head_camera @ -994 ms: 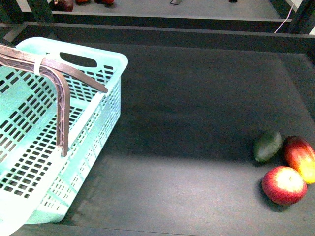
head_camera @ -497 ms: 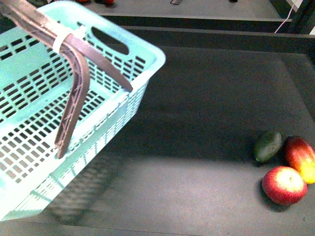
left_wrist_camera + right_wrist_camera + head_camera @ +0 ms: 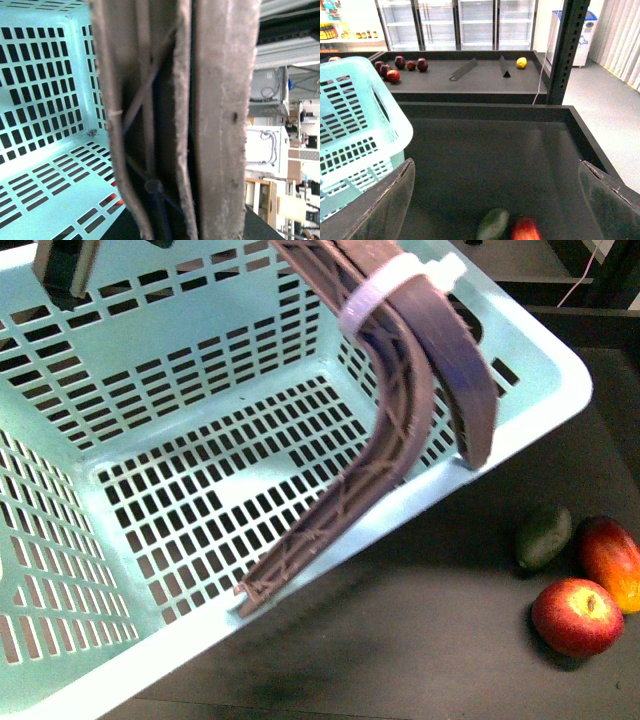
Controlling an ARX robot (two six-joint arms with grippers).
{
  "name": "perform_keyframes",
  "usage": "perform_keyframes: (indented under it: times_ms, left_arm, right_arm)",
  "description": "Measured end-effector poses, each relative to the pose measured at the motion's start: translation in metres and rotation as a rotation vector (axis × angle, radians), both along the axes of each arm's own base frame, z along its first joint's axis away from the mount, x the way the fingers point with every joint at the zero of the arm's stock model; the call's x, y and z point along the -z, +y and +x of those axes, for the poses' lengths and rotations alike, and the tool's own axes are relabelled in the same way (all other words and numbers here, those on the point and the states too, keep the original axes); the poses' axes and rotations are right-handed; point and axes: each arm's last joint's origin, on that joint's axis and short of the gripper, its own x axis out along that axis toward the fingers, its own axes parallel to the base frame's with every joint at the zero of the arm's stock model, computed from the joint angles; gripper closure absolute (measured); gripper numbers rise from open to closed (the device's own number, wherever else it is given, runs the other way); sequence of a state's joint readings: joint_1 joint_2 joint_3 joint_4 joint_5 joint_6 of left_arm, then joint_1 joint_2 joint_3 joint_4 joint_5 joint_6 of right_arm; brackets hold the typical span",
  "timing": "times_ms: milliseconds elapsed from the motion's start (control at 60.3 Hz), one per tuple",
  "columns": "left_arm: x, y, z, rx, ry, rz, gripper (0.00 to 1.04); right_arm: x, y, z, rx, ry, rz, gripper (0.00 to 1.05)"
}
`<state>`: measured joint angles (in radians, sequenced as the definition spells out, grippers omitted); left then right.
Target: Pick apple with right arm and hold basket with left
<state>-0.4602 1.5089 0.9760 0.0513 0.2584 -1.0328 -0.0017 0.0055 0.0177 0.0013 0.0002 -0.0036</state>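
Observation:
The turquoise basket (image 3: 180, 490) hangs tilted above the dark table and fills the left and middle of the front view. Its brown handles (image 3: 400, 410) are bound by a pale zip tie (image 3: 395, 285). Those handles (image 3: 175, 120) fill the left wrist view; my left gripper is shut on them, its fingers not distinguishable. The red apple (image 3: 577, 616) lies at the front right of the table, clear of the basket. My right gripper (image 3: 500, 210) is open and empty above the table. A blurred red fruit (image 3: 525, 230) lies below it; which fruit, I cannot tell.
A dark green avocado (image 3: 544, 536) and a red-and-yellow elongated fruit (image 3: 610, 560) lie just behind the apple. The table has a raised black rim (image 3: 590, 145). Behind it stand a black post (image 3: 567, 50) and a shelf with several dark red fruits (image 3: 400, 65).
The basket has risen off the table and swung right and toward the camera, tilting as it went. The apple, avocado and elongated fruit have not moved.

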Motion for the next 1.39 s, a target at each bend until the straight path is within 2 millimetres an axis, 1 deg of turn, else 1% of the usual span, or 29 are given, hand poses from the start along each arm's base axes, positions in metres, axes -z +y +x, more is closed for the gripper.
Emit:
perform_keyframes:
  times_ms: [116,315,895,928,961,1011,1061,1110,1260,1359,1392]
  left_arm:
    - [0.000,-0.014,-0.007,0.053,0.000,-0.001,0.88]
    - [-0.006,-0.024,-0.012,0.109,-0.023,-0.012,0.88]
    - [-0.006,-0.025,-0.012,0.112,-0.030,-0.009,0.88]
    - [-0.006,-0.025,-0.012,0.112,-0.030,-0.009,0.88]
    - [-0.006,-0.025,-0.012,0.112,-0.030,-0.009,0.88]
    - [-0.006,-0.025,-0.012,0.111,-0.029,-0.009,0.88]
    - [-0.007,-0.025,-0.013,0.113,-0.034,-0.008,0.88]
    - [-0.007,-0.026,-0.013,0.116,-0.035,-0.007,0.88]
    - [-0.007,-0.025,-0.013,0.114,-0.035,-0.007,0.88]
    - [-0.007,-0.025,-0.013,0.115,-0.036,-0.007,0.88]
    - [-0.007,-0.025,-0.013,0.115,-0.035,-0.008,0.88]
  right_arm:
    - [0.000,0.000,0.000,0.000,0.000,0.000,0.09]
    - [0.000,0.000,0.000,0.000,0.000,0.000,0.09]
    - [0.000,0.000,0.000,0.000,0.000,0.000,0.09]
    - [0.002,0.000,0.001,0.036,0.055,0.021,0.09]
    - [0.001,-0.001,0.001,0.105,0.181,0.043,0.09]
    - [0.002,-0.005,0.005,0.243,0.453,0.046,0.09]
    - [0.012,-0.009,0.014,0.289,0.622,0.052,0.09]
    - [0.018,-0.012,0.021,0.293,0.680,0.063,0.09]
    - [0.032,-0.021,0.045,0.290,0.739,0.066,0.09]
    - [0.048,-0.025,0.063,0.269,0.773,0.047,0.09]
    - [0.056,-0.027,0.072,0.257,0.788,0.033,0.09]
